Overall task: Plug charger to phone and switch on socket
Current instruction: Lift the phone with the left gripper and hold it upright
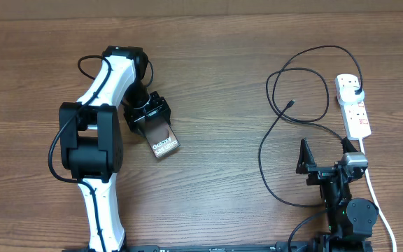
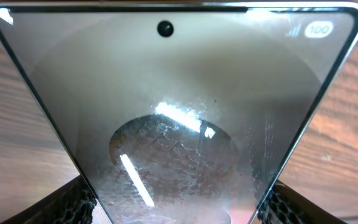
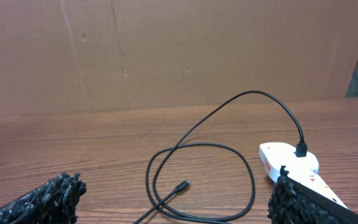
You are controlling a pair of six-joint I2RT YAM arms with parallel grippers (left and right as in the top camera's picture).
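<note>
phone (image 1: 164, 142) in left fingers (image 2: 70, 208), right fingers (image 3: 42, 202) apart — charger (image 3: 253, 93) looped

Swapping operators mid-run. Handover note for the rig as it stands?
Left gripper: shut on the phone.
Right gripper: open, empty, on the near side of the socket.
Charger: plug sits in the socket's far end; connector tip lies loose, well apart from the phone.
Done: phone grasped, plug in socket.
Left: connector tip into phone, switch socket on. Switch state can't be read from these views.
</note>
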